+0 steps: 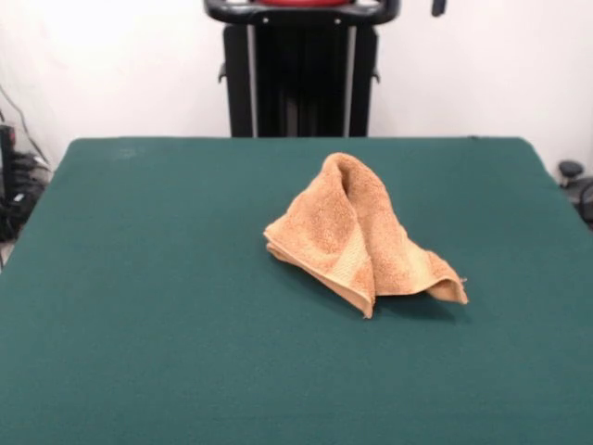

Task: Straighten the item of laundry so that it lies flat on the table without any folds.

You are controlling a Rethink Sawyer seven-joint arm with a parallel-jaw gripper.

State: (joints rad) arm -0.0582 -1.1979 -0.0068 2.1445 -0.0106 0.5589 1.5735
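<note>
While towel [357, 236] sits bunched in a peak right of table [139, 324] centre | gripper barely in shot, state unknown | unfolding not started, probably | next: grasp a low corner, pull outward

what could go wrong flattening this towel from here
The towel stands in a peaked heap with layers folded over each other, so a grasp at the peak might only lift the bundle, not open it. A layered corner could be pinched double, leaving a fold. Only a tip of the gripper is in view.
</note>
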